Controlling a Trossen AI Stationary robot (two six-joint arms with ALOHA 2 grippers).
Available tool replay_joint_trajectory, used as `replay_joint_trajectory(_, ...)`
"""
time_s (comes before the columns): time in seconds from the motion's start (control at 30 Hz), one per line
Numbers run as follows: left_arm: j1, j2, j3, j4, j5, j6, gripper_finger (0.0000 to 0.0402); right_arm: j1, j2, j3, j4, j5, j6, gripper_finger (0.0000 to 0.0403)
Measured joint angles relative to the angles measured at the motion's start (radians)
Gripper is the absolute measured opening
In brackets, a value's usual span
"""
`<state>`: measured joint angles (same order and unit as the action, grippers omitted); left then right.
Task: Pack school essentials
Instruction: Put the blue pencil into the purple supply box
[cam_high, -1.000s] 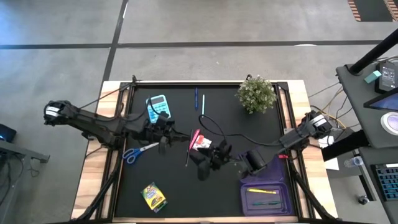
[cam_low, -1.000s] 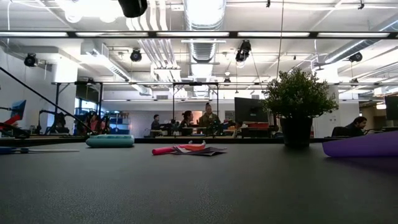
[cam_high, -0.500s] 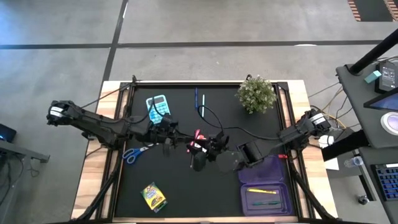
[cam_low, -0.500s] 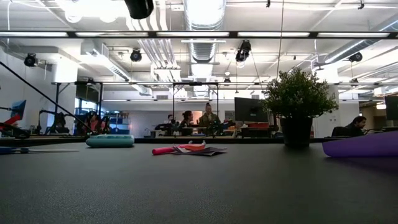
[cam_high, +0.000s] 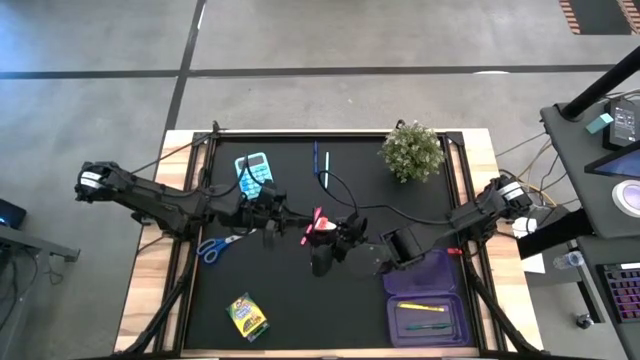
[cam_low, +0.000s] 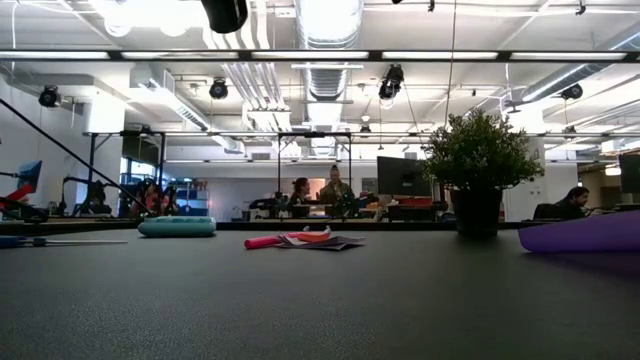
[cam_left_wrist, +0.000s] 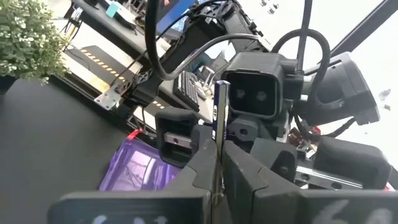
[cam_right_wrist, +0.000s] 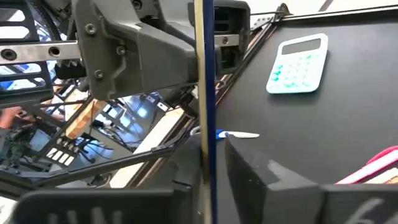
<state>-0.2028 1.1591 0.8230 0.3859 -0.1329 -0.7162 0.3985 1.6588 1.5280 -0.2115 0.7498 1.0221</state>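
The pen (cam_left_wrist: 216, 137) is a thin, straight blue stick with a smooth, glossy barrel. It is held above the middle of the worktop (cam_high: 290, 290), where the two arms meet. The left pincer (cam_left_wrist: 216, 163) is pressed together on its lower part, so it stands upright between the dark, blocky fingers. In the right wrist view the same pen (cam_right_wrist: 205, 93) runs between the right pincer's (cam_right_wrist: 211, 165) fingers, which are drawn in on it from the other side.

The worktop is a matte black mat in a pale wood frame. A flat white-and-red packet (cam_high: 318, 225) lies at the centre, just under the pincers. The blue-handled scissors (cam_high: 222, 243) are at 9 o'clock. The yellow-green crayon box (cam_high: 246, 315), a small card carton, is at 7 o'clock. A white calculator (cam_high: 254, 172) with teal keys is at 11. Two more thin blue pens (cam_high: 320, 160) lie side by side at 12. A bushy plant (cam_high: 411, 150) is at 1 o'clock. A translucent purple case (cam_high: 430, 290) sits at 5 o'clock, with a yellow marker (cam_high: 423, 307) and a green marker (cam_high: 420, 325) lying in it.
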Motion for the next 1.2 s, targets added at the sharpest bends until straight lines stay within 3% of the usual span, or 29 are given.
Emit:
replay_joint_trajectory(0.13,0.000,0.000,0.000,-0.001,-0.004,-0.001,0.0001,-0.002,0.000,0.000,0.002,-0.005,-0.015,0.0017)
replay_joint_trajectory(0.53,0.000,0.000,-0.011,-0.003,0.018,-0.002,0.0005,-0.002,0.000,0.000,0.004,-0.042,0.002,0.0013)
replay_joint_trajectory(0.77,0.000,-0.002,-0.014,-0.016,0.053,0.078,0.0072,-0.002,-0.005,0.000,-0.025,-0.101,0.034,0.0013)
replay_joint_trajectory(0.97,0.003,-0.007,-0.014,-0.041,0.098,0.083,0.0136,-0.002,-0.053,0.000,-0.221,-0.158,0.133,0.0013)
replay_joint_trajectory(1.1,0.012,-0.007,-0.014,-0.106,0.103,0.025,0.0151,0.010,-0.090,0.000,-0.402,-0.214,0.244,0.0013)
replay_joint_trajectory(1.2,0.011,-0.015,-0.014,-0.191,0.129,0.018,0.0153,0.037,-0.097,0.000,-0.502,-0.318,0.308,0.0013)
